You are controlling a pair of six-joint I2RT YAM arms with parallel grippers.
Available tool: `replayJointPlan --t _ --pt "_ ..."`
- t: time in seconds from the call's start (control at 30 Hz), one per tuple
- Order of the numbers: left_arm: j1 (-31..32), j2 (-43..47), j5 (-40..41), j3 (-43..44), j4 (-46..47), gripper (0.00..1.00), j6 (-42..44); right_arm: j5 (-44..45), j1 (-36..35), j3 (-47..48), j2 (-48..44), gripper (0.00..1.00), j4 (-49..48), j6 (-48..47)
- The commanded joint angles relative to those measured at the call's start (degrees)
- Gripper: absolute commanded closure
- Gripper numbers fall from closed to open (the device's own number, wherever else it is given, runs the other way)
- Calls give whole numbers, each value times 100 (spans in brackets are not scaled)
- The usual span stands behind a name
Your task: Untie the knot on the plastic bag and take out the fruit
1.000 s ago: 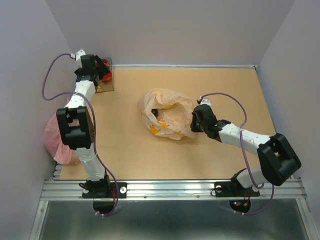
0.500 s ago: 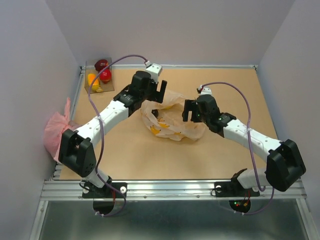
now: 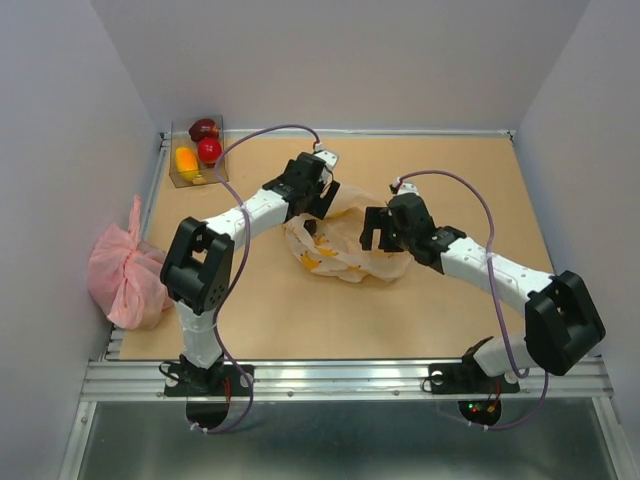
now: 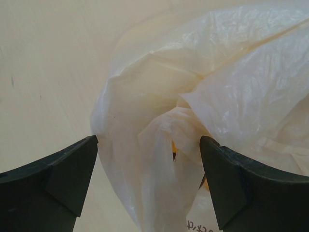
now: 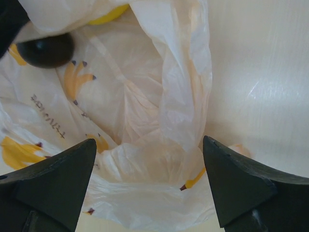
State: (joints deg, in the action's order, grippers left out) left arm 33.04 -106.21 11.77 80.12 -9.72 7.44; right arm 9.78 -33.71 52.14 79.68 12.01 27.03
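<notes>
Since the left arm is no longer over the tray (image 3: 177, 180) in the upper left corner, the left end effector (image 3: 322, 200) is now found at the upper left edge of the plastic bag (image 3: 345, 258) in mid-frame. Its fingers are spread wide and empty, with bunched film between them. The right end effector (image 3: 374, 230), pinched on the bag's right edge a second earlier, now stands wide as well and grips nothing. The film lies slack on the desk (image 3: 450, 180). No knot is visible, and the mouth gapes in the right wrist view. Red fruit (image 3: 209, 150) and an orange-yellow fruit (image 3: 186, 160) rest in the tray. One yellow fruit (image 5: 108, 13) shows inside the bag, beside a dark rounded item (image 5: 46, 48) that cannot be identified. Assessment: untying appears done and removal part-complete. With the mouth unheld, the left arm would have to reach in unaided.
</notes>
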Motion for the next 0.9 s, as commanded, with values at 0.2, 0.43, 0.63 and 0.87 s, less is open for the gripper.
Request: replayJointPlan --t 0.2,0.43,0.63,0.87 --pt "-8 -488 599 452 48 42 -129 -266 14 -292 346 7 12 250" --pt "141 134 755 593 49 100 -121 -196 14 -432 688 12 -251 408" --pt "958 1039 1073 961 -276 100 -190 -178 14 -617 935 36 -577 602" --pt "1390 1595 1106 -46 -119 100 -1051 32 14 -889 1015 71 -849 760"
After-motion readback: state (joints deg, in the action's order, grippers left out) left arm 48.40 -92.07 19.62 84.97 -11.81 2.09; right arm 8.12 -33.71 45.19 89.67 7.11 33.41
